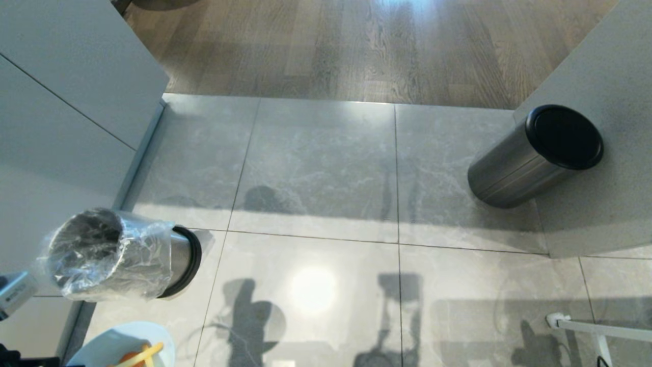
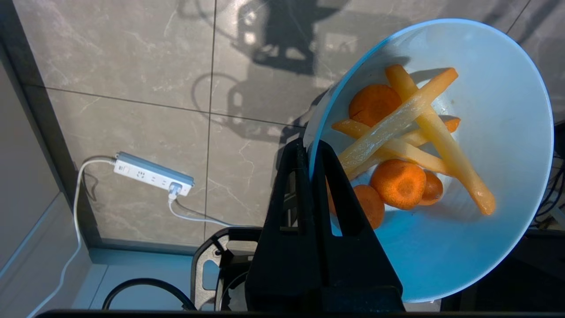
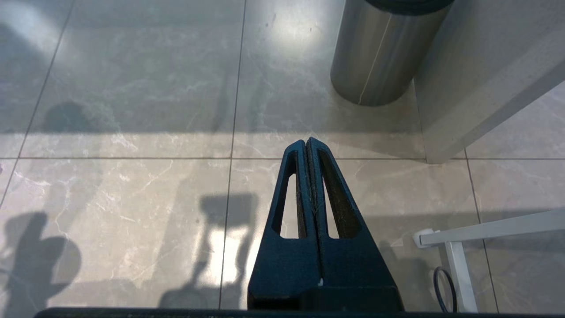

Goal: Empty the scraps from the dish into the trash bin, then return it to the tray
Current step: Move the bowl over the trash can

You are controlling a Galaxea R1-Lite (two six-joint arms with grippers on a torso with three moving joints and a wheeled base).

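My left gripper [image 2: 311, 148] is shut on the rim of the dish [image 2: 499, 79], a pale blue bowl held above the floor. Inside lie the scraps [image 2: 399, 183]: orange carrot rounds and pale yellow sticks. In the head view only part of the dish [image 1: 109, 344] shows at the bottom left corner, with scraps [image 1: 140, 355] in it. The trash bin [image 1: 175, 255], brushed steel with a crinkled clear liner and a black base ring, stands just beyond the dish on the left. The tray is out of view. My right gripper [image 3: 307, 141] hangs shut and empty over the tiles.
A second steel cylinder with a flat black top [image 1: 530, 158] stands at the right beside a grey wall [image 1: 601, 76]. White cabinet fronts [image 1: 61, 102] line the left. A white power strip [image 2: 152, 174] with its cable lies on the floor, and a white frame leg [image 1: 596, 329] at lower right.
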